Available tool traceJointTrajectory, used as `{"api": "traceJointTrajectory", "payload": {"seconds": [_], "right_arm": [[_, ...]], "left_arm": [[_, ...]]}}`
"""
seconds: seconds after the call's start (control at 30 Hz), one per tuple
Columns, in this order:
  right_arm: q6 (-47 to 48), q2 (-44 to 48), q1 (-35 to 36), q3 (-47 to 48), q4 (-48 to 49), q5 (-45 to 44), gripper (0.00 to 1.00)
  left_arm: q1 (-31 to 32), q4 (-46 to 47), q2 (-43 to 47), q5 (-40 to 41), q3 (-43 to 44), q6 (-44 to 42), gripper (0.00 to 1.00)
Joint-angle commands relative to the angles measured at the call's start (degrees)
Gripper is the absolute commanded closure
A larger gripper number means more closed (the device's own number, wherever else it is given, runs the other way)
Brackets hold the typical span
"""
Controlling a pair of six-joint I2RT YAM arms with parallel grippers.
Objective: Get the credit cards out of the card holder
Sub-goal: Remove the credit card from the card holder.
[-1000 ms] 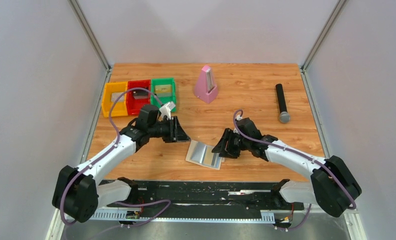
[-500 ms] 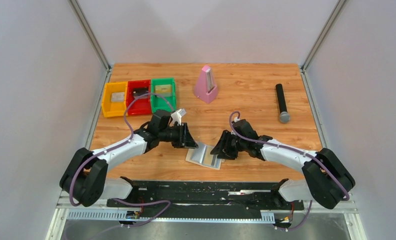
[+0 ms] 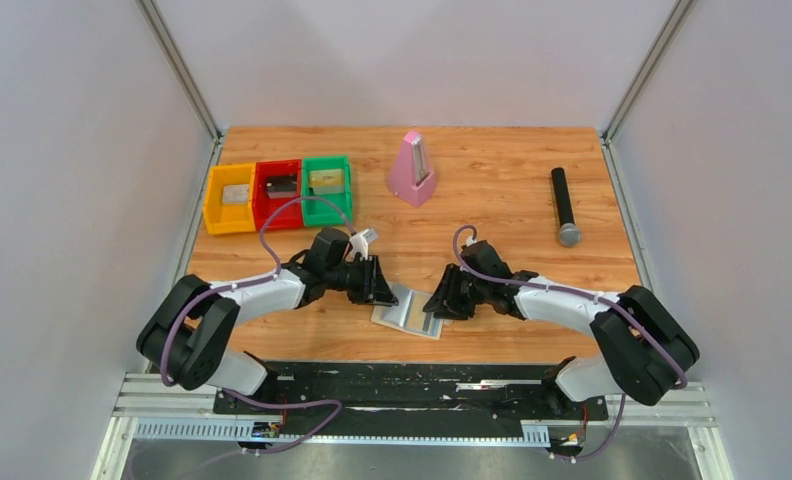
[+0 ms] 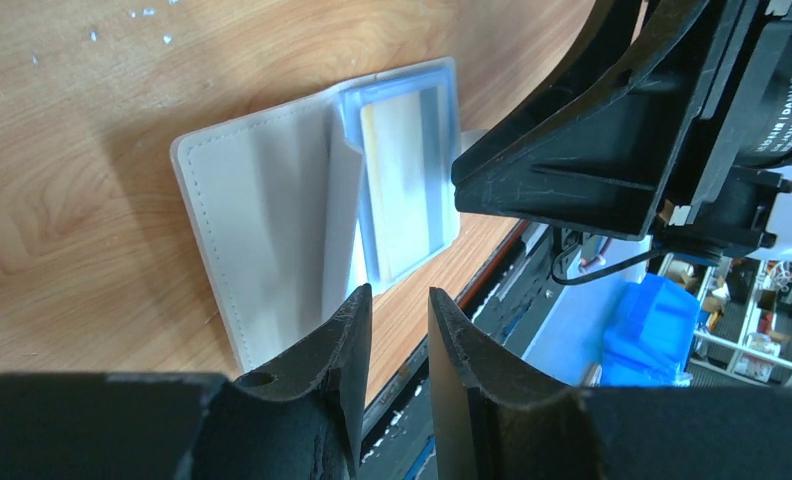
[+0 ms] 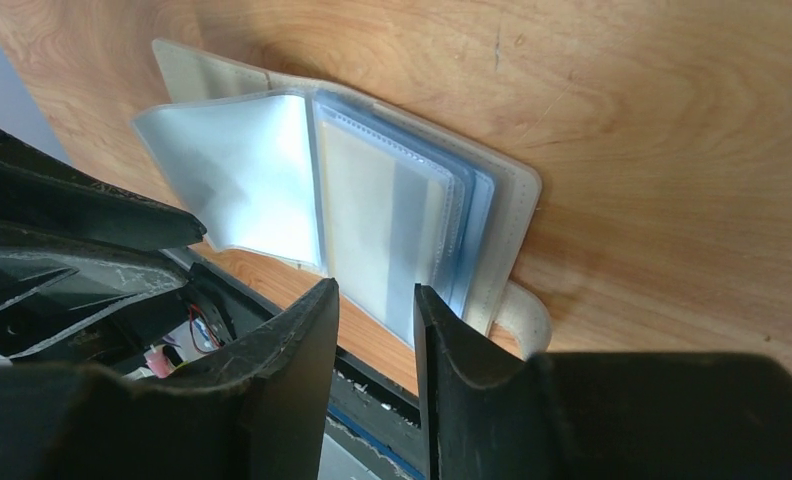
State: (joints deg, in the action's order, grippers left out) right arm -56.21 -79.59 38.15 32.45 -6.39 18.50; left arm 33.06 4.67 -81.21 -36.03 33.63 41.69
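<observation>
On the left side of the table, the 3 coloured bins are now free of the arm: 1 second ago the left gripper was just in front of them, and it has since travelled toward the near edge and to the right. It now stands at the left edge of the card holder. Its jaws have narrowed on the way, but they are a little apart and nothing is between them.

The card holder lies open and flat on the wood, between the 2 grippers, in the same place as before. In the left wrist view, 1 yellowish card with a grey band is inside a clear sleeve, so it is not yet out.

The right gripper has lowered slightly at the right edge of the holder. Its jaws are also narrower than before, with a small gap, and I see nothing clamped.

I judge that both arms are still approaching, and the grasp of the sleeve or the card comes next.
</observation>
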Motion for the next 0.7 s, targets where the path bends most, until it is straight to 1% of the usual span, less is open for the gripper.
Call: {"api": "traceJointTrajectory", "payload": {"seconds": [0.0, 0.43, 0.67], "right_arm": [[3.24, -2.06, 0.3, -0.59, 3.01, -1.51, 0.66], [11.85, -6.39, 0.34, 0.21, 4.7, -2.09, 0.74], [13.22, -6.61, 0.34, 0.72, 3.97, -3.09, 0.75]], "left_arm": [[0.97, 4.98, -2.02, -0.67, -0.74, 0.18, 0.65], [1.71, 10.69, -8.2, -0.86, -2.37, 1.79, 0.65], [1.75, 8.36, -8.4, 1.71, -2.01, 0.52, 0.65]]}}
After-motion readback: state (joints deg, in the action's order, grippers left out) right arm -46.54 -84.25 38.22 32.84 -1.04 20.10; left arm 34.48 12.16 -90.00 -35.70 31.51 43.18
